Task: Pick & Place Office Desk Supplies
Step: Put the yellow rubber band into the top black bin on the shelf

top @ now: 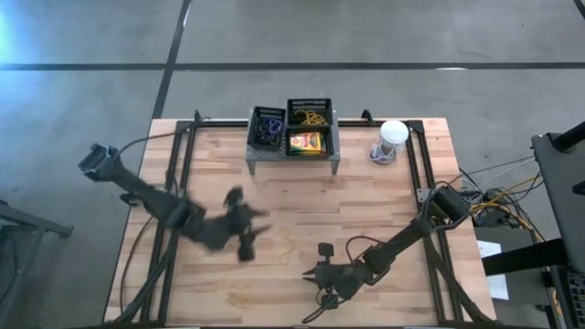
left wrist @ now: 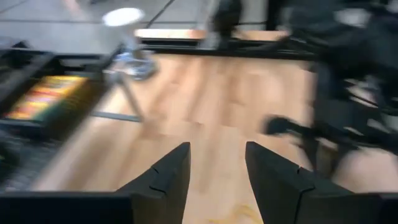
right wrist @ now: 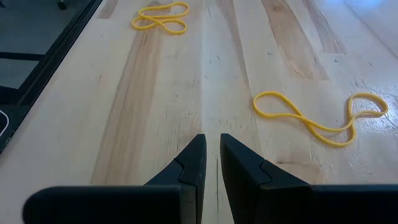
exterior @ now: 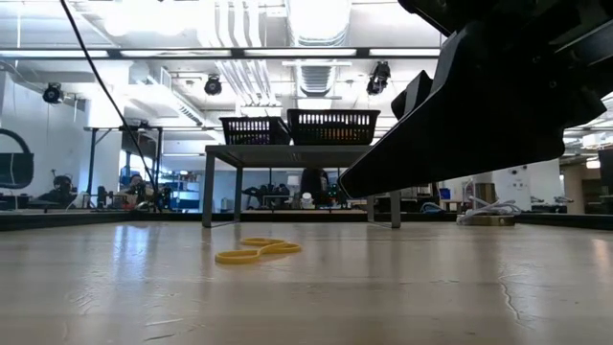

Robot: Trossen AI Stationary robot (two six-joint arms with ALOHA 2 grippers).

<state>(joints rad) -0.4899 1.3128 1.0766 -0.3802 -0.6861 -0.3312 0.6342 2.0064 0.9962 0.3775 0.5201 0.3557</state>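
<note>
Two thin yellow rubber bands lie flat on the wooden table: one (top: 283, 245) (right wrist: 320, 115) between the grippers, one (top: 242, 294) (right wrist: 161, 17) (exterior: 257, 251) near the near edge. A yellow-and-green crayon box (top: 307, 142) (left wrist: 43, 99) sits in a black basket of the rack; purple and blue loop bands (top: 268, 128) and yellow bands (top: 313, 117) lie in the other baskets. My left gripper (top: 254, 233) (left wrist: 217, 168) hangs open above the table's middle, left of the first band. My right gripper (top: 313, 279) (right wrist: 212, 152) is low over the table, shut to a narrow slit, holding nothing.
The grey mesh rack (top: 292, 157) stands at the table's far edge, and a white-domed round object (top: 391, 137) (left wrist: 124, 18) is to its right. The right arm (exterior: 460, 105) fills the low view's upper right. Bare wood lies between the rack and the grippers.
</note>
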